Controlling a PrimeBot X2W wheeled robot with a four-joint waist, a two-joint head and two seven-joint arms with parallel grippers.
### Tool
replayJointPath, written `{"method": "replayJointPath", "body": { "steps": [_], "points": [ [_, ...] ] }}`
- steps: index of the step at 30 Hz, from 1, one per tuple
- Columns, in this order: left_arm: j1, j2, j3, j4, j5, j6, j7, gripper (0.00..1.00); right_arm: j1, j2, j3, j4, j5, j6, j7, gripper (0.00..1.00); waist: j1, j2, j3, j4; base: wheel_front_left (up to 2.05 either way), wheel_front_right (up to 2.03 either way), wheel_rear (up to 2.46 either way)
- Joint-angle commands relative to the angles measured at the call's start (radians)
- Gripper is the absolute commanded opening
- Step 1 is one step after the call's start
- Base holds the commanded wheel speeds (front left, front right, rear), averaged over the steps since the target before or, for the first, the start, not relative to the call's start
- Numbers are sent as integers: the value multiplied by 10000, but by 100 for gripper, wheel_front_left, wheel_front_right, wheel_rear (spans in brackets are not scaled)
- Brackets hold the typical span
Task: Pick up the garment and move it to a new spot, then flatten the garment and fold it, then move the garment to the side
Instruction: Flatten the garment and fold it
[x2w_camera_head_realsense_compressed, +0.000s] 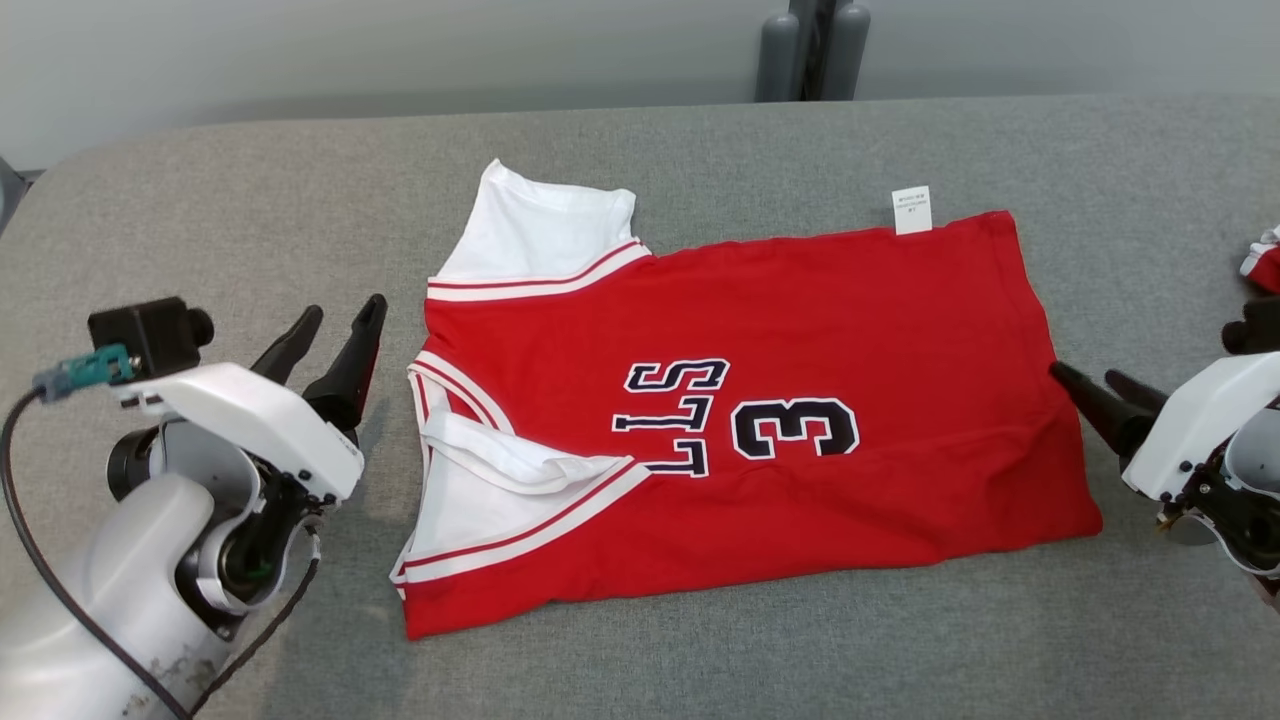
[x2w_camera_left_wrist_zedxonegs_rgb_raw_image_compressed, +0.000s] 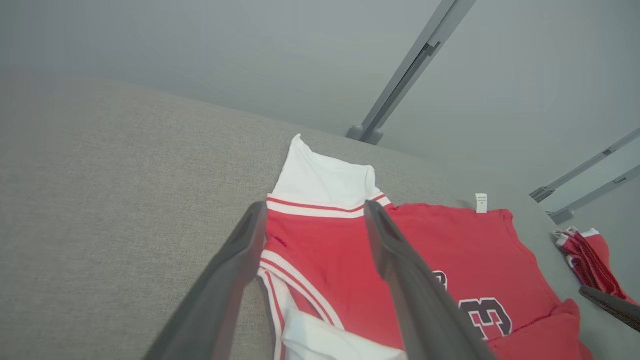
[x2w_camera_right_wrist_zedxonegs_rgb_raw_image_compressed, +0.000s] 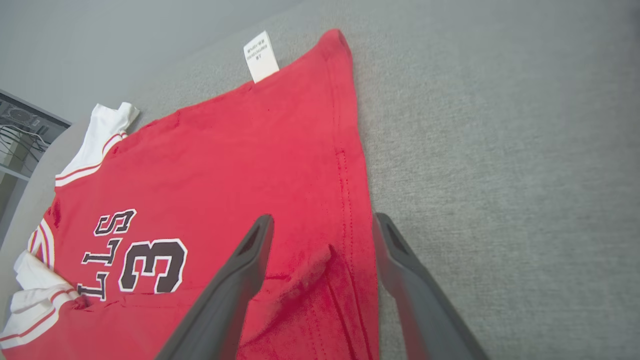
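Observation:
The garment (x2w_camera_head_realsense_compressed: 800, 330), a red jersey with white sleeves, black letters and a 3, lies on the grey padded table (x2w_camera_head_realsense_compressed: 200, 210). Its far sleeve points to the back and its hem right. The near long edge is doubled over, cutting off the lettering. A white tag (x2w_camera_head_realsense_compressed: 912, 210) sticks out at the far edge. My left gripper (x2w_camera_head_realsense_compressed: 343, 310) is open just left of the collar end, holding nothing. My right gripper (x2w_camera_head_realsense_compressed: 1088, 375) is open at the hem, empty too. In the left wrist view, the left gripper (x2w_camera_left_wrist_zedxonegs_rgb_raw_image_compressed: 315, 207) frames the garment's (x2w_camera_left_wrist_zedxonegs_rgb_raw_image_compressed: 450, 240) shoulder. In the right wrist view, the right gripper (x2w_camera_right_wrist_zedxonegs_rgb_raw_image_compressed: 322, 220) straddles the garment's (x2w_camera_right_wrist_zedxonegs_rgb_raw_image_compressed: 225, 165) hem corner.
A second red garment with white trim (x2w_camera_head_realsense_compressed: 1262, 260) lies bunched at the table's right edge, also in the left wrist view (x2w_camera_left_wrist_zedxonegs_rgb_raw_image_compressed: 590, 255). Grey posts (x2w_camera_head_realsense_compressed: 810, 50) stand behind the table's far edge. Bare grey surface runs along the front and left.

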Motion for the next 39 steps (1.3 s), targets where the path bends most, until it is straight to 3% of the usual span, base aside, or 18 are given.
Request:
{"method": "replayJointPath", "body": {
  "steps": [1, 5, 11, 14, 20, 24, 30, 39],
  "points": [
    [244, -38, 124, 68, 194, 117, -522, 100, 22, -58, -43, 16, -275, 0, -560, 100, 0, -1, -113, 5, 0, 0, 0],
    [741, -280, 350, 109, 645, 401, -1798, 100, 313, -83, -65, -82, -893, 0, -2231, 100, 0, -1, -366, 29, 0, 0, 0],
    [1841, -834, 1377, -126, 1677, 611, -2230, 100, 926, 127, -279, -64, -2097, 0, -4050, 100, 0, -1, -817, 54, 0, 0, 0],
    [2707, -1309, 2278, -367, 2728, 550, -2230, 100, 1140, 274, -1574, -301, -3363, -2, -4140, 100, 0, -1, -1006, 9, 0, 0, 0],
    [4214, -2420, 3580, -555, 4593, 227, -2235, 100, 3193, 1442, -4942, -1944, -6907, -2, -4130, 100, 0, -1, -1416, -106, 0, 0, 0],
    [4893, -3043, 4038, -240, 5408, -94, -2236, 100, 4620, 2329, -6214, -2924, -8452, -2, -4132, 100, 0, -1, -1634, -133, 0, 0, 0],
    [5535, -3915, 4441, 546, 6215, -347, -2237, 100, 5870, 3284, -7299, -3765, -9500, -2, -4132, 100, 0, -1, -1828, -143, 0, 0, 0],
    [5660, -4683, 4822, 1894, 6472, -494, -2238, 100, 6471, 3756, -7519, -4151, -9995, -2, -4133, 100, 0, -1, -1919, -271, 0, 0, 0]
  ]
}}
